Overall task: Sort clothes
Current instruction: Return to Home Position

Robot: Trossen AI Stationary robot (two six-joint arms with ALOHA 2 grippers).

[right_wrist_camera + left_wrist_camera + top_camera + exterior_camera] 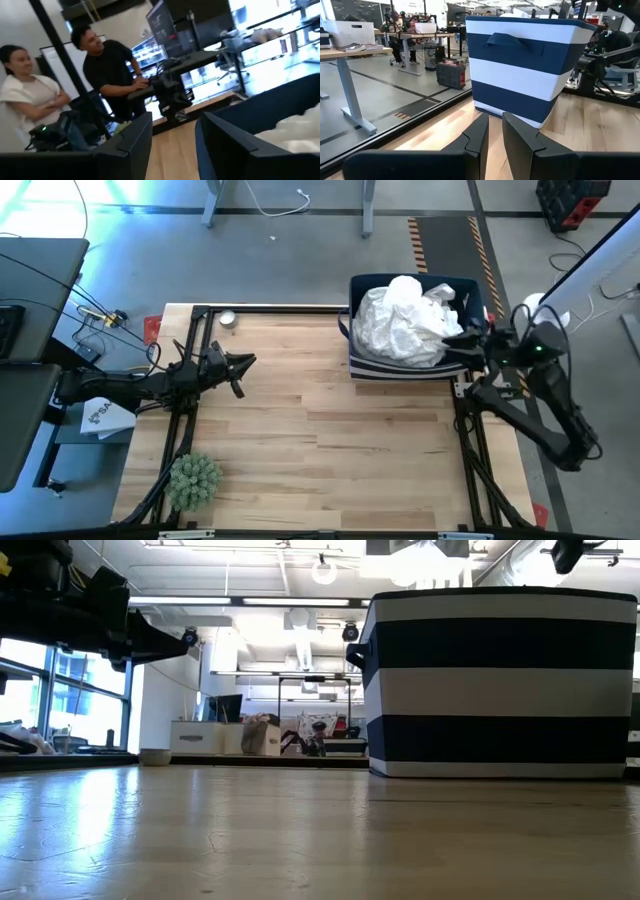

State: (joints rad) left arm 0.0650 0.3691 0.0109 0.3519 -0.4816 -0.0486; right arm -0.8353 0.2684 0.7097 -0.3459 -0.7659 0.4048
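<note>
Here, the clothes [405, 320] are one heap of white fabric. It fills the navy-and-white striped bin [400, 368] and rises above its rim. The bin stands on the right side of the tabletop [330, 440], close to my right arm.

My right hand [470, 337] sits at the bin's right rim. Its fingers are spread, with nothing between them. Its wrist view looks past the bin's dark inner wall to a fold of white fabric, and two people [115, 65] stand in the room beyond the tabletop.

My left hand [245, 365] hangs above the left side of the tabletop, well apart from the bin and pointing toward it. The low view shows this arm raised clear of the wood. Its fingers [477, 137] are drawn nearly together, leaving only a narrow slit, and they pinch nothing. Its wrist view faces the bin's striped side, where a navy handle [515, 42] hangs near the top.

A green spiky plant [193, 480] stands near one left corner of the tabletop. A small round object [228, 320] lies near the other left corner.
</note>
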